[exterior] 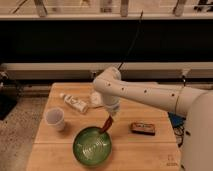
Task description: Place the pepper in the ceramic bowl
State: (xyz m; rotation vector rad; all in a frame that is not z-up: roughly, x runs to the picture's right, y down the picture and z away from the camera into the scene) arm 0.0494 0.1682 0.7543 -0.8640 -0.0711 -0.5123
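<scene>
So the gripper (112,113) is out over the middle of the table (137,152), pointing down, pinched on the top end of the pepper (106,124). The pepper hangs tilted, lower tip toward the left, right at the far right rim of the bowl (78,146). Can't tell if the tip actually touches the rim or just sits above it. The bowl is at the front edge of the table, green and glossy with pale marks inside, nothing lying in it.

Other stuff around: a white cup (55,119) stands upright left of the bowl, near it but apart. Behind that is a pale tube-like thing (75,103) lying flat at an angle, and just beside it another small whitish item (95,98), half hidden by the arm (145,94) (can't make out what it is). A brown-orange packet (144,128) lies flat to the right of the gripper, well clear of the bowl.

The arm comes in from the right and bends down at its elbow above the back of the table. Nothing sits between the pepper and the bowl.
</scene>
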